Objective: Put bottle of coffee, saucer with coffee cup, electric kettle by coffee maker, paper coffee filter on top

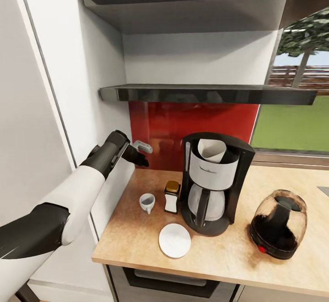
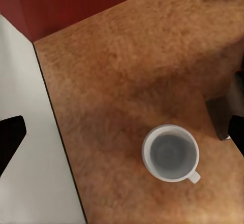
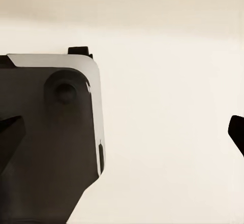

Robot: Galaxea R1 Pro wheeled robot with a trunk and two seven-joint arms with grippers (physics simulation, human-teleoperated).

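1. At the left of the head view, the left gripper (image 1: 139, 154) on the black-and-white left arm (image 1: 68, 201) was held above the back left corner of the speckled tan countertop (image 1: 123, 233). In the left wrist view its dark fingertips (image 2: 10, 137) were seen spread wide at both edges with nothing between them, so the claw was judged open and empty.
2. Lower and right of it, the small white coffee cup (image 1: 147, 202) stood upright on bare counter, off the round white saucer (image 1: 174, 240) lying near the front edge. A descent off-centre was judged likely to tip the cup or push it.
3. Just right of the cup, the small brown-capped coffee bottle (image 1: 172, 197) stood just beside the black-and-silver coffee maker (image 1: 212, 181). It could be knocked over by a wide finger during the grasp, since the gap was narrow.
4. In the maker's top, the white paper filter (image 1: 212, 150) sat loosely; a bump to the machine might unseat it.
5. At the right, the dark glass electric kettle (image 1: 278, 224) stood well clear.
6. The right gripper's fingertips (image 3: 9, 132) were seen far apart, empty.
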